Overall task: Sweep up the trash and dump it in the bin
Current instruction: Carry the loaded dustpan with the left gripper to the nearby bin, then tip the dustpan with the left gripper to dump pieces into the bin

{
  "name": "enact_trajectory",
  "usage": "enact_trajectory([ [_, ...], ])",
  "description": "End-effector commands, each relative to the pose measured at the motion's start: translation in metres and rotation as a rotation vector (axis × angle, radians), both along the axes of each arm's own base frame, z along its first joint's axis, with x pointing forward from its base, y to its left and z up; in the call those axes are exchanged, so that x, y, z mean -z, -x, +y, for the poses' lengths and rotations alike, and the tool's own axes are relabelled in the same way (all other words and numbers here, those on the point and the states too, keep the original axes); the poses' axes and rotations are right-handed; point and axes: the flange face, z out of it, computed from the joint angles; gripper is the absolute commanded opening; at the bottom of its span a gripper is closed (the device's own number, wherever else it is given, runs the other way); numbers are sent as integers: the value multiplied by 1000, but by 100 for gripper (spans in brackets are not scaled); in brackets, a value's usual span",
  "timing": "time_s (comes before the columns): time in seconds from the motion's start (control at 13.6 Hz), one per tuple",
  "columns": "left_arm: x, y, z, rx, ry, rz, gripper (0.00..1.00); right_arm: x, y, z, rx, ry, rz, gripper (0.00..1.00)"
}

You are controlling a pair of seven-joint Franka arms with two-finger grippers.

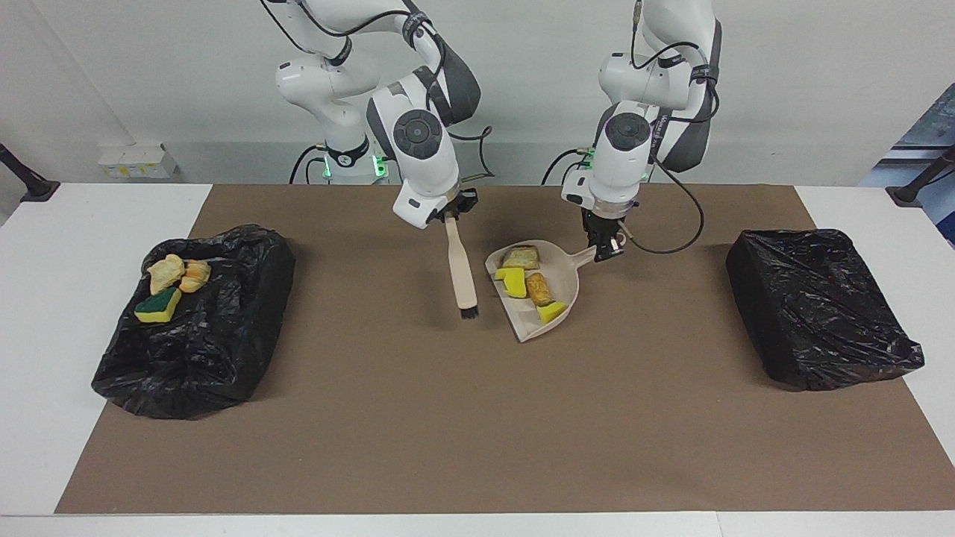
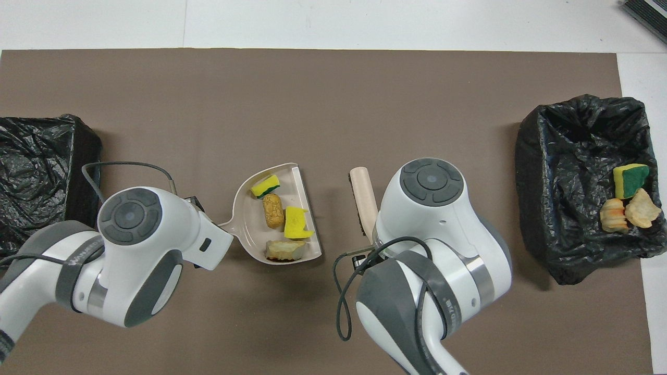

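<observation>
A beige dustpan [image 1: 531,324] sits low at the middle of the brown mat and shows in the overhead view too [image 2: 245,200]. It holds several bits of trash: two yellow sponge scraps [image 1: 513,282] [image 1: 552,311], an orange-brown lump [image 1: 538,289] and a pale chunk [image 1: 521,258]. My left gripper [image 1: 606,250] is shut on the dustpan's handle. My right gripper [image 1: 450,216] is shut on the beige brush [image 1: 462,272], whose dark bristles point down at the mat beside the dustpan's open mouth. In the overhead view both grippers are hidden under their arms.
A black-bagged bin [image 1: 201,328] stands at the right arm's end of the table. A green-backed yellow sponge [image 1: 158,306] and two bread-like lumps [image 1: 166,273] [image 1: 195,275] lie on it. A second black-bagged bin [image 1: 813,306] stands at the left arm's end.
</observation>
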Motion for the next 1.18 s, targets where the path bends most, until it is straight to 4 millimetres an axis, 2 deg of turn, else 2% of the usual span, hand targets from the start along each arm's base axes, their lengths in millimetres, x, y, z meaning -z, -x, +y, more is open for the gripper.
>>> enact_trajectory([
  [0.0,-39,-5,51,68,-13,-24,0,7,36,35,38,49,-36,0],
  [0.15,-59,-17,90,115,-17,-27,0,17,56,57,71,50,-44,0],
  [0.37,-84,-29,154,194,-25,-32,0,47,101,110,91,79,-56,0],
  [0.52,-100,-31,205,208,-27,-37,0,63,120,126,98,65,-80,0],
  [0.74,-126,-28,281,140,-40,-70,0,79,133,140,114,51,-71,0],
  [0.81,-129,-25,308,89,-44,-78,0,81,132,139,112,56,-66,0],
  [0.88,-135,-24,331,48,-49,-85,0,83,129,137,118,56,-64,7],
  [0.96,-141,-23,349,24,-56,-93,0,85,127,135,118,62,-59,99],
  [1.1,-157,-29,390,-37,-90,-117,0,73,121,139,106,69,-45,100],
])
